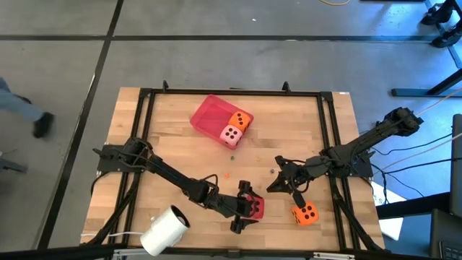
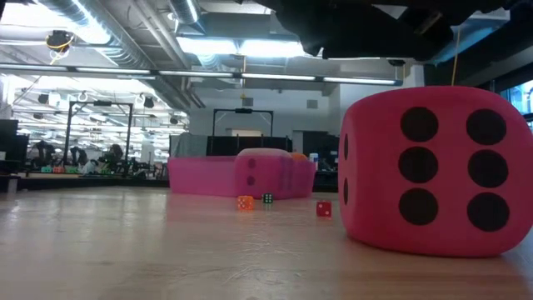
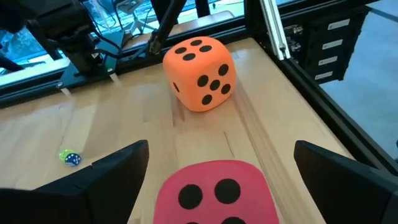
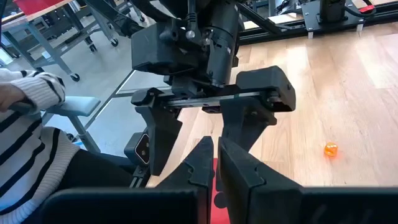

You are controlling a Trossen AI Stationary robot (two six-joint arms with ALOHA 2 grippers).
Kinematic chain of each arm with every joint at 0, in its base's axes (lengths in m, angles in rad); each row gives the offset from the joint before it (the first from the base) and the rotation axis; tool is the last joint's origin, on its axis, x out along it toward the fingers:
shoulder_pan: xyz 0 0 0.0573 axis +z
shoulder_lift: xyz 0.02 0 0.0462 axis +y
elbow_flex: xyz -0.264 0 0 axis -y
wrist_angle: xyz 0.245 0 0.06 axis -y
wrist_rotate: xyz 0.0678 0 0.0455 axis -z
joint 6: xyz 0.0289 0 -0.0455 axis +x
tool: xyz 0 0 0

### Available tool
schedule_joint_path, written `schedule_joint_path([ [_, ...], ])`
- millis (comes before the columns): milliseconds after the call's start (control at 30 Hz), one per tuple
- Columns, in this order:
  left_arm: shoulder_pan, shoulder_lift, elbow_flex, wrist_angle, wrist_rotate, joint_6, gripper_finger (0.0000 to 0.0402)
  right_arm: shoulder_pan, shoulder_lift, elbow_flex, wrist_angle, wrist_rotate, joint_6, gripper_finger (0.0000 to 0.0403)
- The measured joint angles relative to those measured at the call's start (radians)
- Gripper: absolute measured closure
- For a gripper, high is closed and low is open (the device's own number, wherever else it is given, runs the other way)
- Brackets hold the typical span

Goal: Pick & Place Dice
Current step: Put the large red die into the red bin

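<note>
The red die (image 1: 254,208) sits on the tabletop (image 1: 180,144) between the left tool (image 1: 244,206) fingers, spread apart (right tool (image 1: 283,179) shut nearby). Looks light and squashy; I'd pinch opposite flat faces.

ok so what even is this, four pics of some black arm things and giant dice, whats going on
It is one table filmed four ways: from above, from tabletop height, and from a camera on each arm's wrist. Two dark robot arms sort soft dice. From above, the left gripper stands open around a red die, not holding it. The right gripper is shut and empty, near an orange die. A pink die and another orange die sit in the red tray. A white roll and tiny dice lie loose.
</note>
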State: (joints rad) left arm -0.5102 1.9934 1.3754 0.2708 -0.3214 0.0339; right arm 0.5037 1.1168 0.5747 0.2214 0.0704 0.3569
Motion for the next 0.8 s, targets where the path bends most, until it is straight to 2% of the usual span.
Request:
schedule_joint_path([
  [100,-0.001,0.0,0.0,-0.01,-0.015,-0.039,0.0002,0.0,0.0,0.0,0.0,0.0,0.0,0.0376],
  [233,0.016,0.0,0.0,-0.088,-0.084,-0.205,0.0003,0.0,0.0,0.0,0.0,0.0,0.0,0.0376],
  [367,0.038,0.002,-0.004,-0.116,-0.06,-0.29,0.0003,0.0,0.0,0.0,0.0,0.0,0.0,0.0376],
  [600,0.041,0.007,-0.011,-0.065,0.059,-0.248,0.0003,0.0,0.0,0.0,0.0,0.0,0.001,0.0376],
  [800,0.036,0.026,-0.011,-0.067,0.075,-0.232,0.0003,0.0,0.0,0.0,0.0,0.0,0.001,0.0375],
])
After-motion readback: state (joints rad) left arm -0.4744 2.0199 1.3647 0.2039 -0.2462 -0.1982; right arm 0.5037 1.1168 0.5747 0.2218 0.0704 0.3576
